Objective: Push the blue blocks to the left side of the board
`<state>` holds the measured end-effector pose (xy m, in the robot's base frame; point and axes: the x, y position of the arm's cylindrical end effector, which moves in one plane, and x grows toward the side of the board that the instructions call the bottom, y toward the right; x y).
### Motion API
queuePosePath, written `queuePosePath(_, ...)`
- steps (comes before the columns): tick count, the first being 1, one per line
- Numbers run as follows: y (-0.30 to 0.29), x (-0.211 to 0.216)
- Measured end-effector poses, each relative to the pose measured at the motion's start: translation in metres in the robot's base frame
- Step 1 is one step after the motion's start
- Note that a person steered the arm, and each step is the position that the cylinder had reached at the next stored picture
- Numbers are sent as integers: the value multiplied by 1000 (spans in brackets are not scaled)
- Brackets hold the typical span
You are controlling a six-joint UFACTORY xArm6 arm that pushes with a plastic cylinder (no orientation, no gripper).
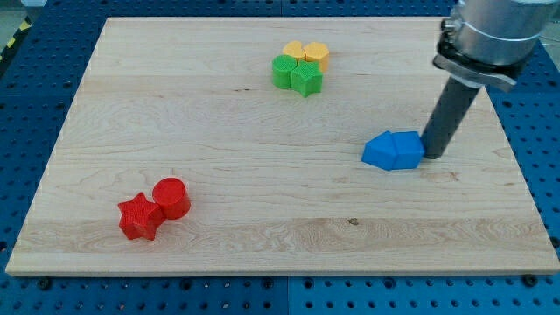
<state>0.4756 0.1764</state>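
Two blue blocks sit pressed together right of the board's middle: a left blue block (378, 150) and a right blue block (407, 148); their exact shapes are hard to make out. My tip (430, 156) rests on the board right at the right edge of the right blue block, touching or nearly touching it. The dark rod rises from there to the arm's silver collar (486, 39) at the view's top right.
A yellow pair (305, 53) and a green pair, with a green star (306, 80), cluster near the top middle. A red star (140, 217) and a red cylinder (171, 198) sit at the lower left. The wooden board (262, 236) lies on a blue perforated table.
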Motion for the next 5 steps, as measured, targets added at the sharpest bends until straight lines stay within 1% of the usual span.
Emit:
queuePosePath(2, -36, 7)
queuePosePath(3, -44, 13)
queuePosePath(4, -30, -18)
queuePosePath(5, -59, -27)
